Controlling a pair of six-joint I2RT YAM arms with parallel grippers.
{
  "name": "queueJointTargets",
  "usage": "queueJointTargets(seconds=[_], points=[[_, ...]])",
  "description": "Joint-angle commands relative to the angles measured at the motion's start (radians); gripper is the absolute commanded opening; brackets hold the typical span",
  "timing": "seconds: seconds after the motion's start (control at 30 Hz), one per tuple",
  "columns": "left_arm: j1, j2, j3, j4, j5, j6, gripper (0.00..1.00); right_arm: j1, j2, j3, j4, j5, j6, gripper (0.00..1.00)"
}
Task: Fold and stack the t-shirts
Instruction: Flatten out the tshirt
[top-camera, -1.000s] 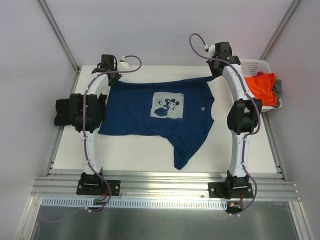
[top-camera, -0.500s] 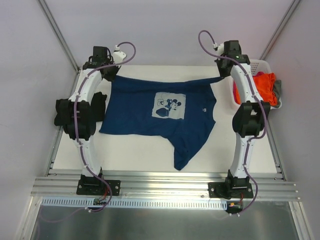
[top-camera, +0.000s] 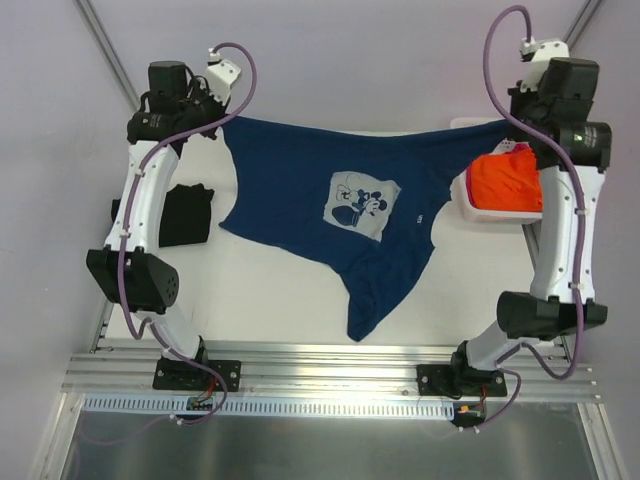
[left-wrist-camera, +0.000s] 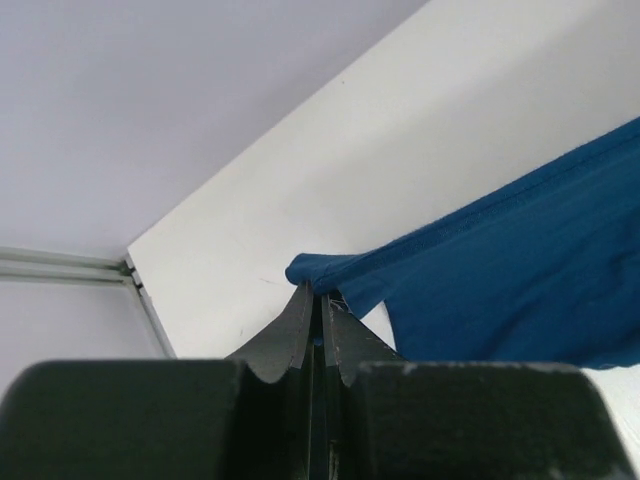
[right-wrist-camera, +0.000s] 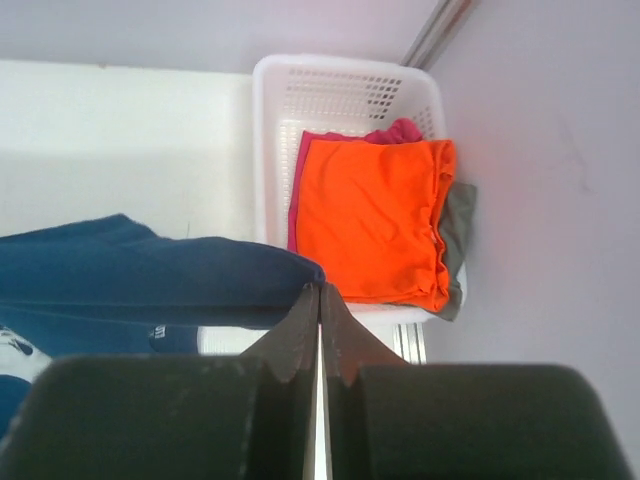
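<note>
Five shirts, one basket, two grippers. One black shirt (top-camera: 186, 215) lies at the table's (top-camera: 260, 300) left edge. The left gripper (left-wrist-camera: 318, 296) and the right gripper (right-wrist-camera: 320, 291) each pinch a far corner of the navy shirt (top-camera: 320, 195), holding it stretched between them, its tail trailing near. The basket (right-wrist-camera: 262, 150) at the far right edge holds the orange shirt (right-wrist-camera: 370, 215), pink shirt (right-wrist-camera: 398, 130) and grey shirt (right-wrist-camera: 458, 215).

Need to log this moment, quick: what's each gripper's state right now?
Left gripper: shut on the navy t-shirt.
Right gripper: shut on the navy t-shirt.

Navy t-shirt (top-camera: 290, 175), stretched aloft, hem trailing
</note>
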Motion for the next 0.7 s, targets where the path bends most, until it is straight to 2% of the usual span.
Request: queueJointTargets(seconds=[0.0,0.13,0.27,0.37,0.5,0.67], points=[[-0.012,-0.143,-0.001,-0.013,-0.008,-0.020,0.00,-0.054,-0.098,0.024,-0.056,-0.009,0.038,0.00],[-0.074,-0.298,-0.092,-0.014,-0.056,0.010,0.00,-0.104,-0.242,-0.097,-0.035,-0.063,0.078,0.00],[-0.119,-0.471,-0.178,-0.025,-0.074,-0.055,0.00,-0.126,-0.429,-0.251,-0.022,-0.129,0.072,0.00],[-0.121,-0.580,-0.233,-0.074,-0.025,-0.066,0.00,-0.127,-0.558,-0.306,-0.042,-0.193,0.066,0.00],[-0.121,-0.743,-0.369,-0.087,0.094,0.026,0.00,-0.126,-0.700,-0.335,-0.080,-0.262,0.063,0.00],[-0.121,-0.847,-0.288,-0.129,0.121,-0.027,0.00,-0.126,-0.901,-0.334,-0.052,-0.217,0.078,0.01]])
